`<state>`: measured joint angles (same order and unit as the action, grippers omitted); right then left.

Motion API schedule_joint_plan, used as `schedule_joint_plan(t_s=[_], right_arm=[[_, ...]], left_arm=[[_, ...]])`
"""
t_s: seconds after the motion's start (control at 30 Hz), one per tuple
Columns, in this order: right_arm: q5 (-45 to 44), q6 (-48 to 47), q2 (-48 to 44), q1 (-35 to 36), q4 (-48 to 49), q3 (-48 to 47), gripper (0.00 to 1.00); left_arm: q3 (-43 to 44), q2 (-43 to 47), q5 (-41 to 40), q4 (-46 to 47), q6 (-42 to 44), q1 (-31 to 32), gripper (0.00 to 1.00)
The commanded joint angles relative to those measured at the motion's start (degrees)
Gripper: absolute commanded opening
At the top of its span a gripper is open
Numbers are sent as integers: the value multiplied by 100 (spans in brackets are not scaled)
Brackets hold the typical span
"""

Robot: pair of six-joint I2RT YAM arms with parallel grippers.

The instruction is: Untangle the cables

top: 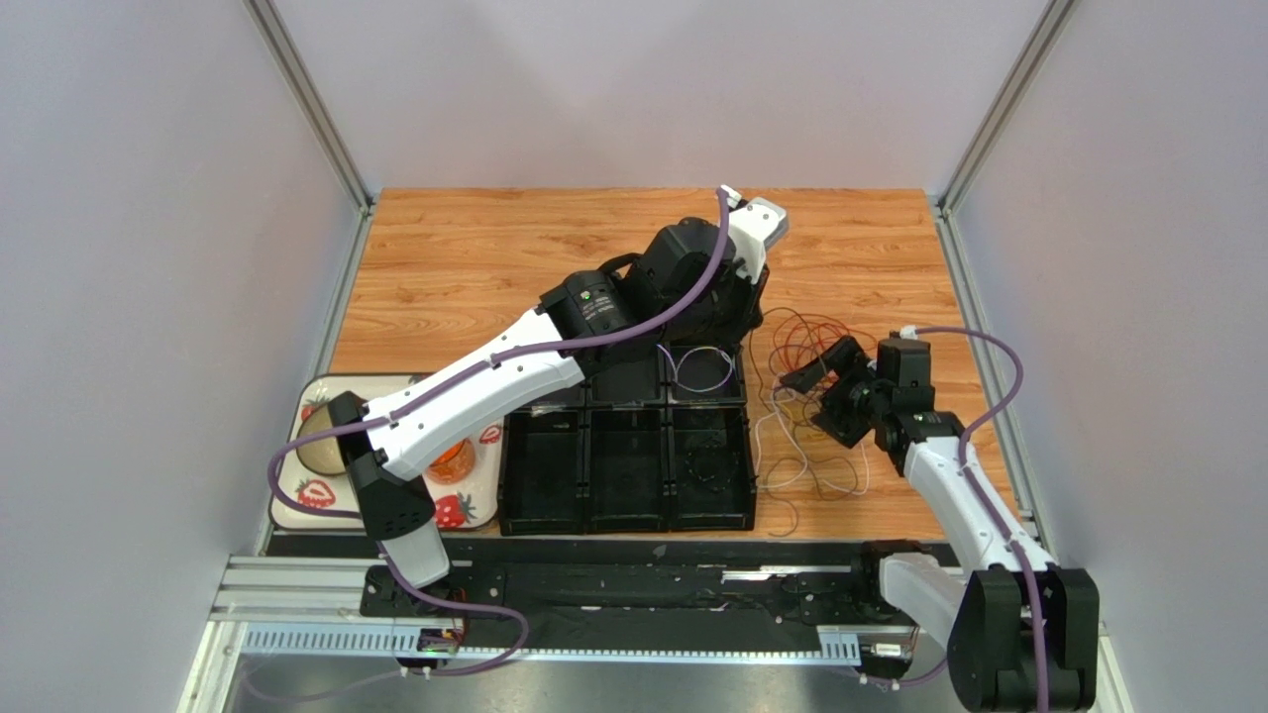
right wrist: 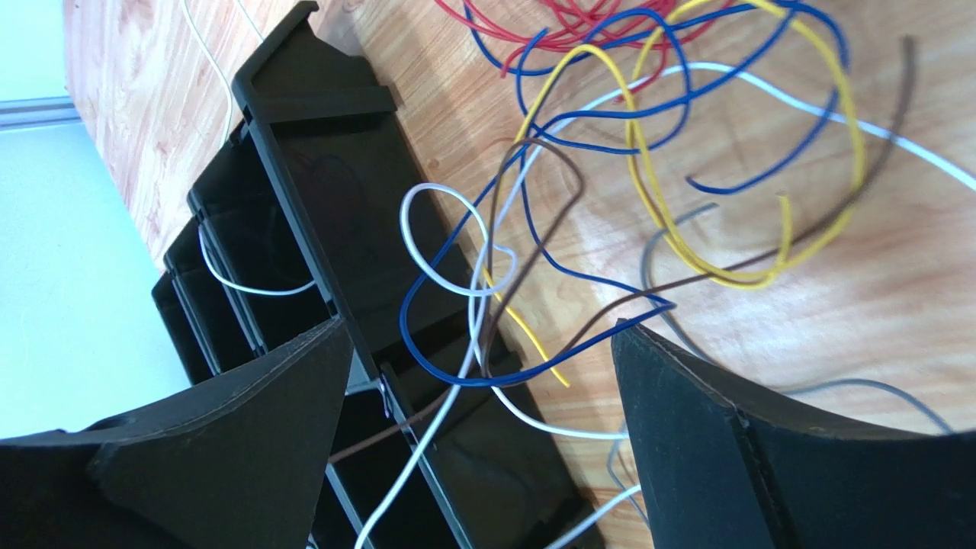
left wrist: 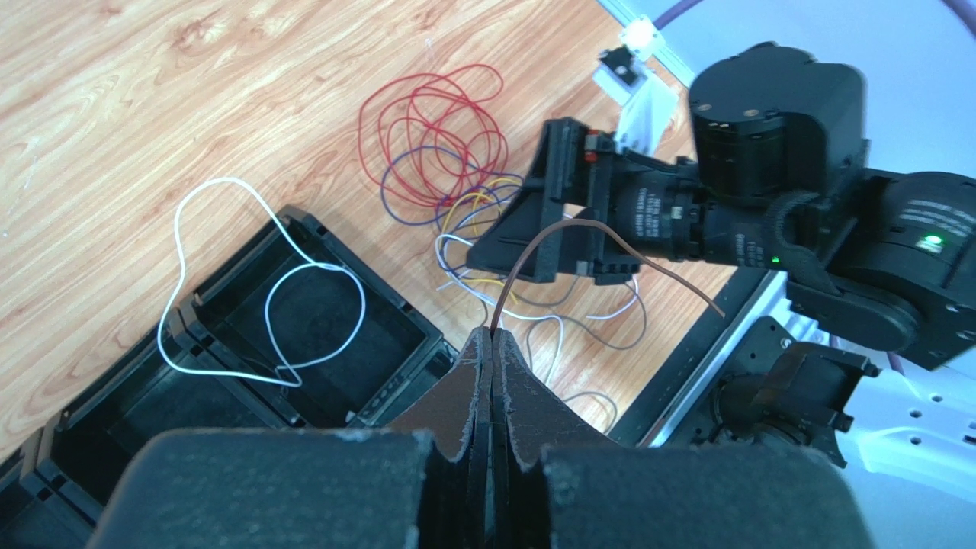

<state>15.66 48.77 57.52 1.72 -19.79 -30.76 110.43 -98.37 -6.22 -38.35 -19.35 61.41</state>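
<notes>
The cables point(top: 811, 357) lie in a loose tangle on the wooden table, right of the black compartment tray point(top: 625, 505). In the left wrist view the red loops point(left wrist: 435, 126) lie farthest, with blue, yellow and white strands nearer. My left gripper point(left wrist: 493, 337) is shut on a brown wire point(left wrist: 573, 227) that arcs up over the tangle. In the top view it point(top: 732, 315) sits by the tray's far right corner. My right gripper point(right wrist: 481, 332) is open, low over blue point(right wrist: 516, 372), yellow point(right wrist: 699, 269), white and brown strands at the tray's right edge. It holds nothing.
A white wire point(left wrist: 275, 309) loops in a far tray compartment and spills onto the wood. The tray's divider walls point(right wrist: 344, 252) stand left of the right gripper. A strawberry-patterned tray point(top: 316, 398) sits at the left. A black rail point(top: 640, 587) runs along the near edge.
</notes>
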Motion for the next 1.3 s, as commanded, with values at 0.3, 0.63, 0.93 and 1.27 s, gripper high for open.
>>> schedule_joint_plan(t_s=[0.3, 0.63, 0.93, 1.27], right_arm=[[-414, 387, 1445, 795, 871, -237, 82], [-748, 159, 2263, 804, 889, -808, 58], [-1056, -52, 2677, 804, 757, -1169, 54], [-1302, -289, 2967, 760, 617, -1327, 55]], left_arm=[[672, 133, 902, 161, -218, 29, 0], [1147, 1046, 1290, 152, -323, 108, 0], [1595, 2127, 1220, 398, 334, 135, 0], [1236, 3754, 335, 917, 1179, 135, 0]])
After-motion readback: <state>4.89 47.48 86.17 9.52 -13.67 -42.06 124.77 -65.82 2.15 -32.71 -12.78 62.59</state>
